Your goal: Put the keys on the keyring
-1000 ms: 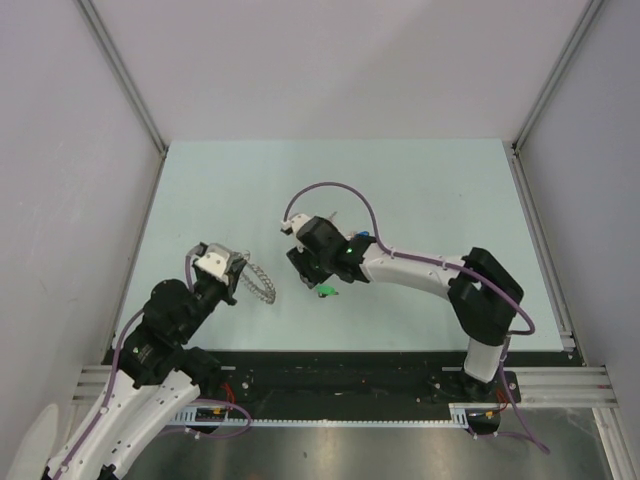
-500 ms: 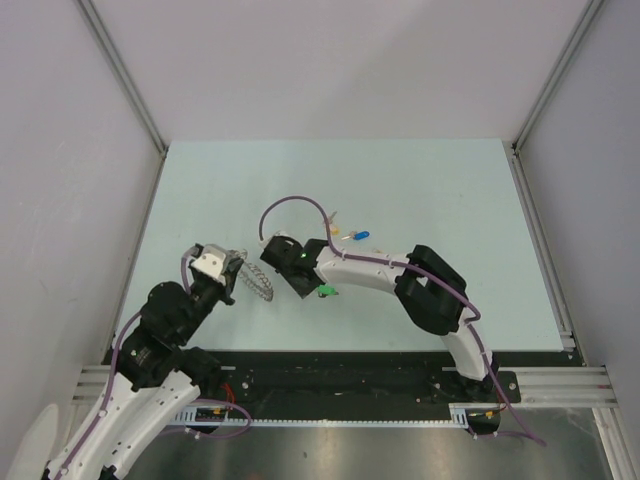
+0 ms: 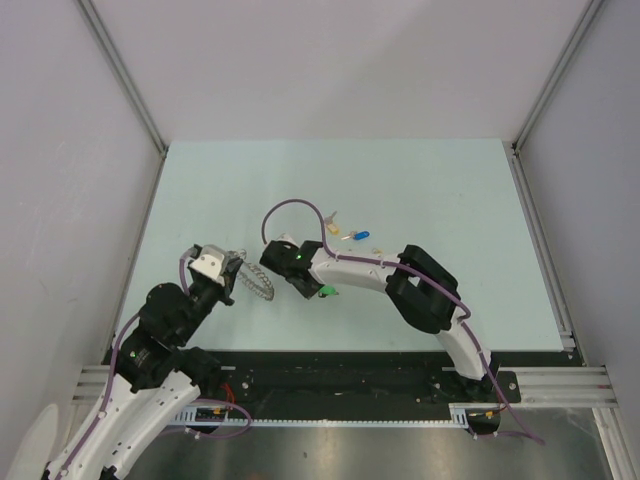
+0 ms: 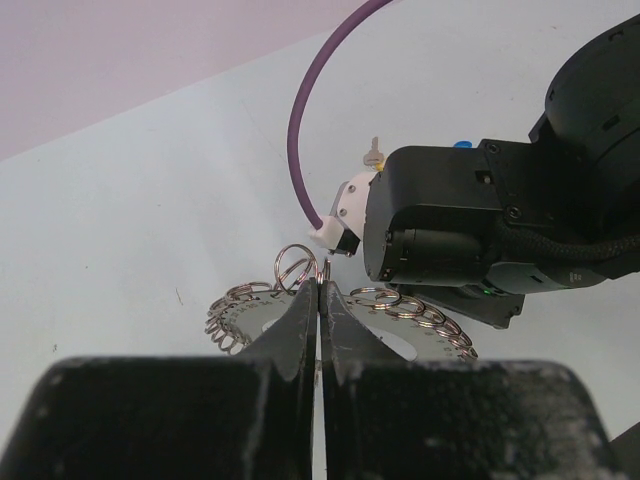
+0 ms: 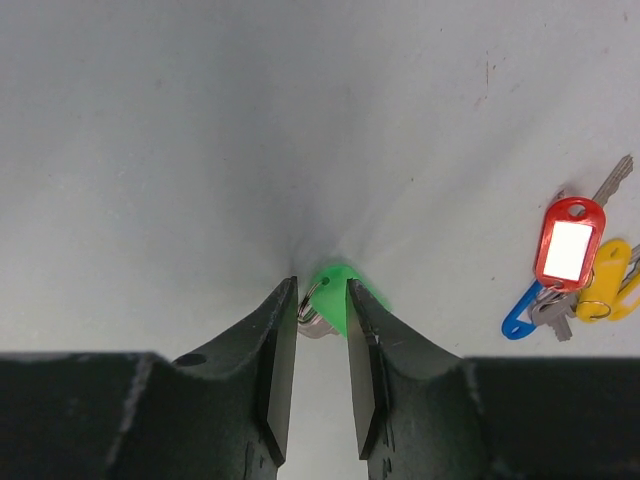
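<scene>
While the left gripper (image 4: pixel 320 288) was clamped shut on one small loop of the keyring (image 4: pixel 400 303), apparently to hold the floppy ring steady for threading, the right gripper (image 5: pixel 322 292) hovered close beside it on the right, jaws narrowly parted around the green-tagged key (image 5: pixel 333 287) toward the near side of the table (image 3: pixel 420 180). Whether those jaws actually pinched the tag or merely flanked it could not be told, for the fingertips (image 5: pixel 285 312) covered its edges and the key's blade. Four loose keys (image 5: pixel 568 250), one tagged red, one blue and two yellow, lay bunched a little farther back, apart from the ring, seemingly awaiting their turn. From overhead the green tag showed only as a sliver under the right arm, and the left fingers (image 4: pixel 295 330) cut off the left end of the ring
</scene>
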Controlling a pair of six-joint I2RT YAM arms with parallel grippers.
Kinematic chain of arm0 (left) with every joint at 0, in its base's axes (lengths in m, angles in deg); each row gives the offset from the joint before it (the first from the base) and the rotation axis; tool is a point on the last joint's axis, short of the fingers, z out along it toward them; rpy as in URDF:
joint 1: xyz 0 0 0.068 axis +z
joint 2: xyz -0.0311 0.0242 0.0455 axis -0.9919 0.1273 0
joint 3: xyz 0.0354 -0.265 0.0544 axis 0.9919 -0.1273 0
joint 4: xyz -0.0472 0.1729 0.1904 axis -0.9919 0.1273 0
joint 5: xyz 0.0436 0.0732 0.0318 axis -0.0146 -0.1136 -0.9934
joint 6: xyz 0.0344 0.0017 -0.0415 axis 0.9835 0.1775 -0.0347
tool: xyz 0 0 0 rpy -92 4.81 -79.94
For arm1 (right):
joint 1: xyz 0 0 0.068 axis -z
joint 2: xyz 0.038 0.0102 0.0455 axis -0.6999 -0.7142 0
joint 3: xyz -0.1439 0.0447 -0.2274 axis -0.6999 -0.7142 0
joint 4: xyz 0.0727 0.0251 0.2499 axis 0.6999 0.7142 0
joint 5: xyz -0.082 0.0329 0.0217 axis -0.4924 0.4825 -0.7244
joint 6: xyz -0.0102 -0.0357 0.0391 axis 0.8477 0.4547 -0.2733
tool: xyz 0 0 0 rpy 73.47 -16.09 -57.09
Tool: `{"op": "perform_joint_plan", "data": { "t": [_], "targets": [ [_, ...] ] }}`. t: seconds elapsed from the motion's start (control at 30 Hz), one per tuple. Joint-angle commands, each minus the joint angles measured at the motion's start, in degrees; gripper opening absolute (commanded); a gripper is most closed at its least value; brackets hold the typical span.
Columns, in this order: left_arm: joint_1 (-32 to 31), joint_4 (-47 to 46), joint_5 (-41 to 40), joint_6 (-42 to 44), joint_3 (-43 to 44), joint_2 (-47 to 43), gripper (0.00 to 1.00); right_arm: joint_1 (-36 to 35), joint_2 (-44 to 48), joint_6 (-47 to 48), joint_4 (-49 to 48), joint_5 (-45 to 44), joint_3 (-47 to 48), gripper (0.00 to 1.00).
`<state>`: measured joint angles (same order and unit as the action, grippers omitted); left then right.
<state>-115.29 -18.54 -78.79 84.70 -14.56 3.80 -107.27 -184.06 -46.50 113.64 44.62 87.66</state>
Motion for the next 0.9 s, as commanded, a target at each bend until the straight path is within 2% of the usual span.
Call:
{"op": "perform_joint_plan", "data": {
  "t": [0.0,0.3,0.57,0.73,0.87],
  "targets": [
    [0.2,-3.5,0.2,-1.5,0.1,-0.7,0.01,-0.2,-0.8,-0.5,0.2,-0.5,2.6,0.3],
    [0.2,-3.5,0.5,-1.4,0.1,-0.5,0.01,-0.1,-0.8,-0.2,-0.5,-0.5,2.9,0.25],
    [0.2,-3.4,0.6,-1.4,0.1,-0.2,0.01,-0.1,-0.6,-0.1,-0.5,-0.9,2.9,0.14],
    [0.2,-3.5,0.6,-1.4,0.1,-0.1,0.01,-0.2,1.3,0.2,-1.4,-1.4,1.4,0.0],
    [0.2,-3.4,0.6,-1.4,0.1,0.0,0.01,-0.2,5.4,1.3,-5.4,-1.0,-3.4,0.0]
  ]
}}
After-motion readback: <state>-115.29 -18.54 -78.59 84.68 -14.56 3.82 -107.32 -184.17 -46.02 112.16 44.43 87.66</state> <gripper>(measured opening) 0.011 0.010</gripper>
